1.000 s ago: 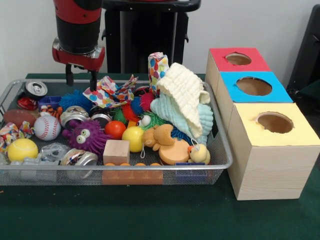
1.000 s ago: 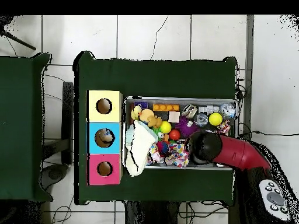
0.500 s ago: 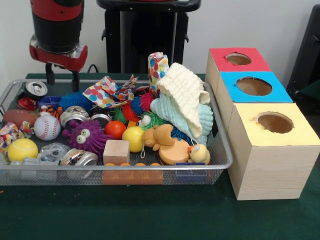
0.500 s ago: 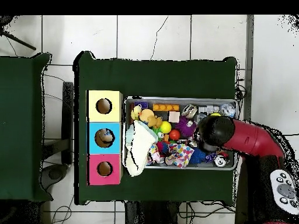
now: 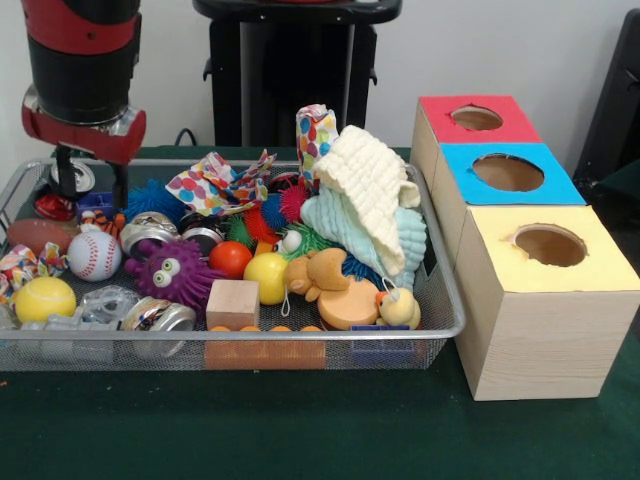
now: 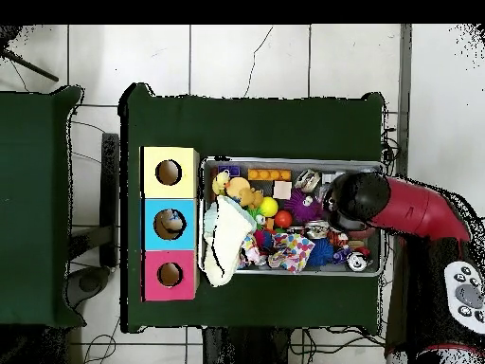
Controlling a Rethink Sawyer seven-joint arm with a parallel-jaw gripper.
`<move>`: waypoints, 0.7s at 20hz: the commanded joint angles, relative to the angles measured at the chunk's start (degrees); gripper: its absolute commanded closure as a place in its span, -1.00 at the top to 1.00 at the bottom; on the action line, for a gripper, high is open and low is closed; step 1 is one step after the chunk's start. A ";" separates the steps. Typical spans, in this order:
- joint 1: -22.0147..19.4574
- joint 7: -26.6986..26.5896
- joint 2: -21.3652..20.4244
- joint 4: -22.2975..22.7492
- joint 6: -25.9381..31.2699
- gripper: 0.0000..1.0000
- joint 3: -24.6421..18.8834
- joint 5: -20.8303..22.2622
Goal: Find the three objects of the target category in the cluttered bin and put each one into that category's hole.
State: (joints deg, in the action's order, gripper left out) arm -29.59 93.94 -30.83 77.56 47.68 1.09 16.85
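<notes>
Wire-mesh bin [image 5: 440,325] sits on the green bench [image 5: 300,430], crowded with toys, balls, cloths and cans. The red and black arm hangs over the middle of the bin's left end, its gripper [image 5: 92,178] with fingers apart, one prong on either side of empty space well above the toys, in front of a crushed can [image 5: 68,178]; nothing is held. From overhead the arm covers the gripper [image 6: 352,204], which lies over the end of the bin away from the boxes.

Beneath and near the gripper: a baseball [image 5: 94,255], a yellow tennis ball [image 5: 44,298], a purple fuzzy toy with eyes [image 5: 172,270], a second can [image 5: 160,316] lying on its side. Mid-bin: a red ball [image 5: 230,258], a wooden block [image 5: 233,303], a spotted cloth [image 5: 215,185]. A cream washcloth [image 5: 372,190] drapes over a pale green one at the right end.

Beside the bin stand three boxes, each with a round hole: red [image 5: 478,118], blue [image 5: 508,172], yellow [image 5: 550,246]. No legible writing or brand is visible on the cans; the view may be too coarse.
</notes>
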 commanded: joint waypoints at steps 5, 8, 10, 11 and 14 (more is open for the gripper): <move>1.84 0.48 6.51 -6.65 7.05 1.00 -5.27 -1.34; 2.62 1.18 7.49 -7.99 7.86 1.00 -5.00 -1.55; 2.81 1.62 8.36 -8.47 7.43 1.00 -5.11 -1.91; 2.85 1.81 8.78 -8.45 6.92 1.00 -5.16 -2.12; 2.29 2.05 9.48 -7.00 4.10 1.00 -5.67 -2.89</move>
State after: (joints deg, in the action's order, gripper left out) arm -27.84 93.94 -25.04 70.97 47.71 0.86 15.72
